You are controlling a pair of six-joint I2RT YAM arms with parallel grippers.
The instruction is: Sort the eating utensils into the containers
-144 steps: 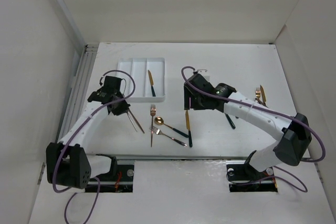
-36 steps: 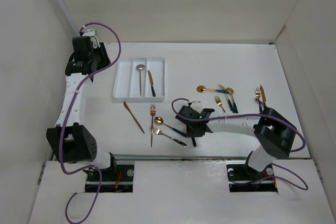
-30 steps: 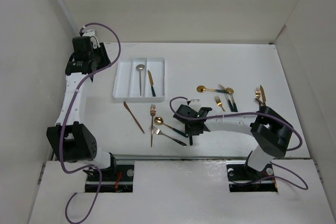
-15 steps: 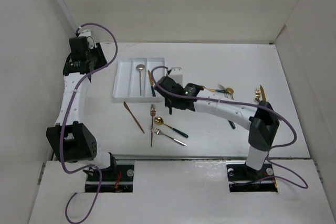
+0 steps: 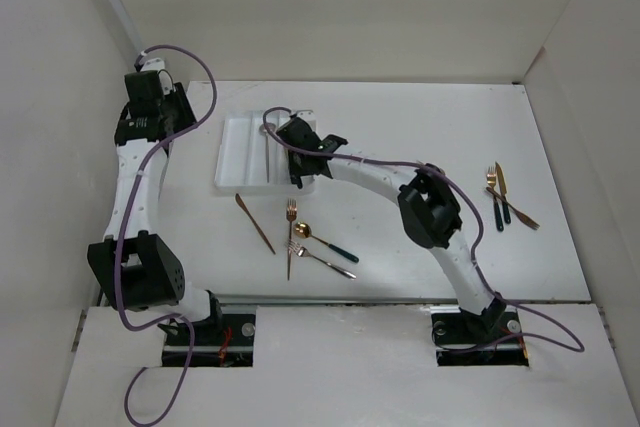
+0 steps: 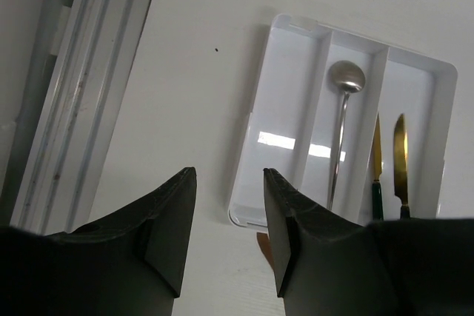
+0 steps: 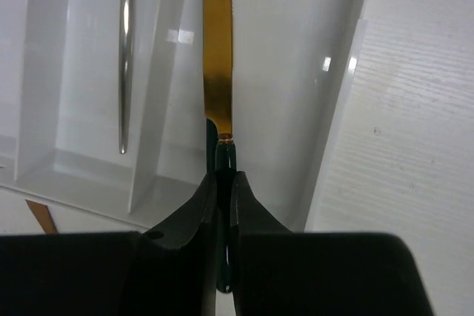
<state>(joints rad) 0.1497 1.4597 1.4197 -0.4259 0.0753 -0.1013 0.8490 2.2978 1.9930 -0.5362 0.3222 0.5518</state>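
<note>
In the top view, find the right gripper (image 5: 300,152) over the right compartment of the tray (image 5: 235,147) at upper centre. Its arm hides the contents, four loose utensils (image 5: 301,231) lie below and a small group (image 5: 503,192) waits at the right edge. In the left wrist view, the left gripper (image 6: 229,175) stands partly open and empty, with a silver spoon (image 6: 343,131) in the middle compartment and two knives (image 6: 400,160) beside it, their handles cut off. In the right wrist view, the jaws are closed on the green handle of a gold knife (image 7: 218,57); you cannot tell whether it rests on the tray floor.
</note>
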